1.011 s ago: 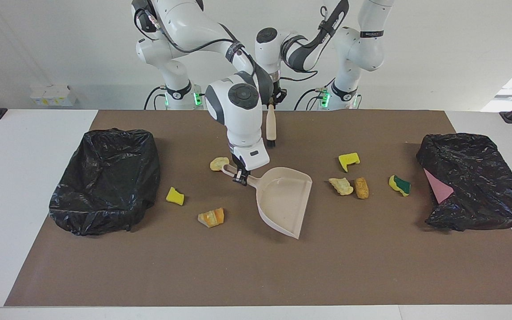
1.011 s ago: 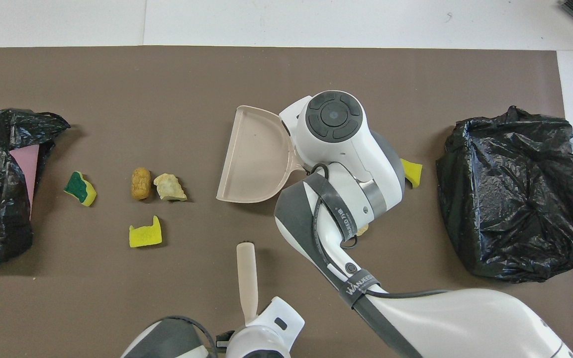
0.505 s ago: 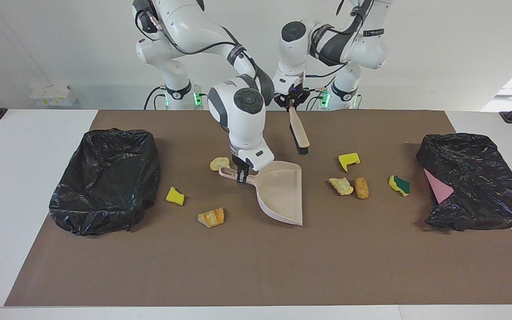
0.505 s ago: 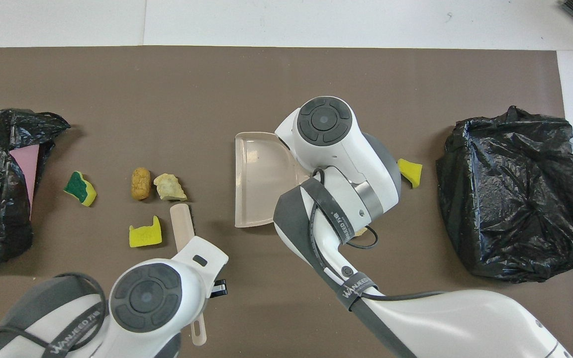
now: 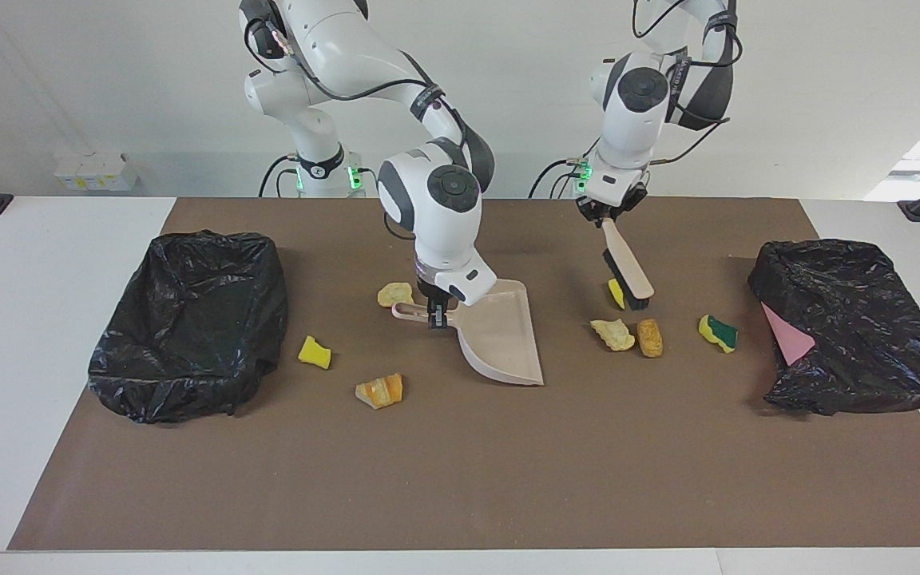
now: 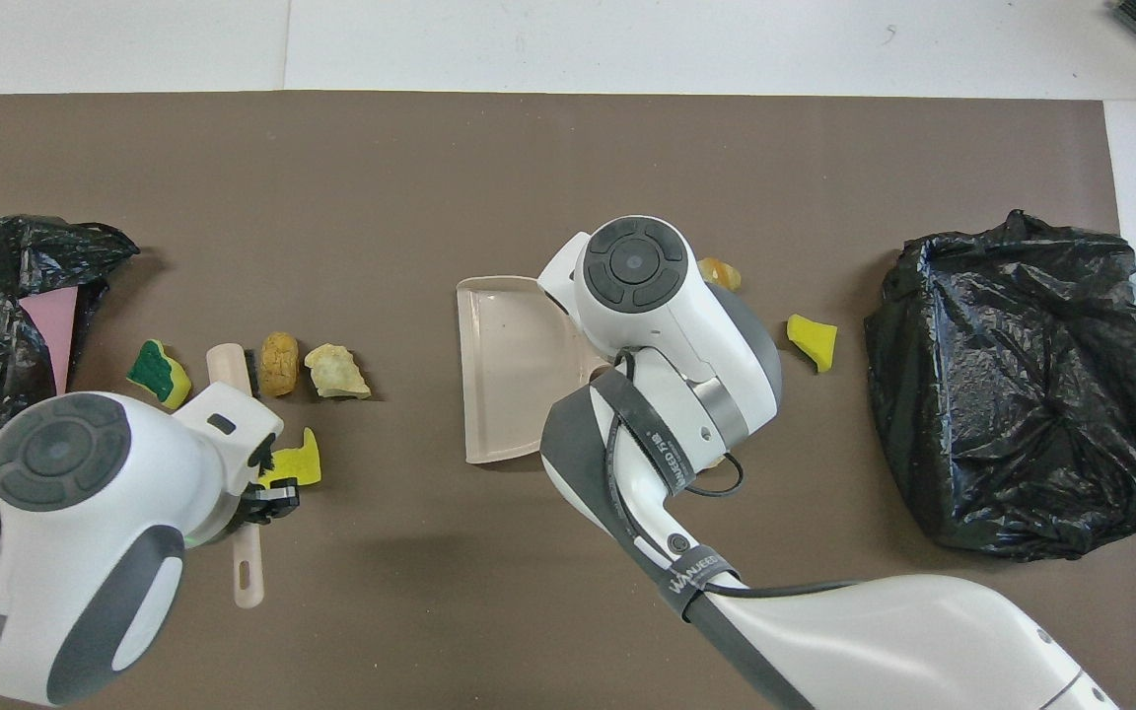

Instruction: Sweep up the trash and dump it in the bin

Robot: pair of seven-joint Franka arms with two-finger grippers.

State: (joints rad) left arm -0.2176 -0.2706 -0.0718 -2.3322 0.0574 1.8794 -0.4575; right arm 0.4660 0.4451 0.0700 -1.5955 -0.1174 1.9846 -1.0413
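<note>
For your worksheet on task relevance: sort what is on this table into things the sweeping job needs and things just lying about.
Needed:
beige plastic dustpan
beige black-bristled brush
yellow sponge bits
tan bread-like chunks
black bag-lined bins

Lying about:
white box behind the table

Seven trash scraps (image 5: 649, 337) scattered on brown mat (image 5: 460, 479): four toward left arm's end, one green-backed (image 5: 719, 332); three toward right arm's end, around dustpan (image 5: 500, 339) handle.

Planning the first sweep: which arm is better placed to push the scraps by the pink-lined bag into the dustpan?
Likely the left: its gripper holds the brush beside those scraps; the right gripper holds the dustpan.
</note>
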